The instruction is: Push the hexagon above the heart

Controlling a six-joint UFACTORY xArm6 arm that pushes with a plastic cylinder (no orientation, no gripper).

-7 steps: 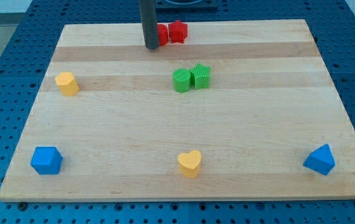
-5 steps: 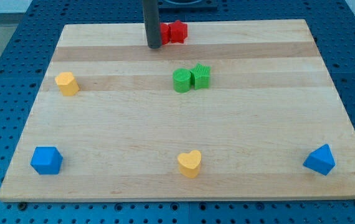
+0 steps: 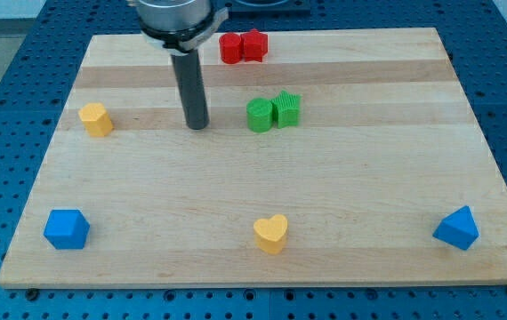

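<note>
My tip [image 3: 197, 125] sits on the worktop [image 3: 369, 196], between the yellow hexagon [image 3: 96, 118] at the view's left and the green pair — a round green block [image 3: 259, 116] touching a ridged green block [image 3: 287, 108]. No fingers here — just the bare rod. Yellow heart [image 3: 270, 234] sits near the bottom edge, well apart from the hexagon. Two red blocks [image 3: 241, 46] touch up top; a blue block [image 3: 66, 228] bottom left, another blue block [image 3: 456, 228] bottom right.
</note>
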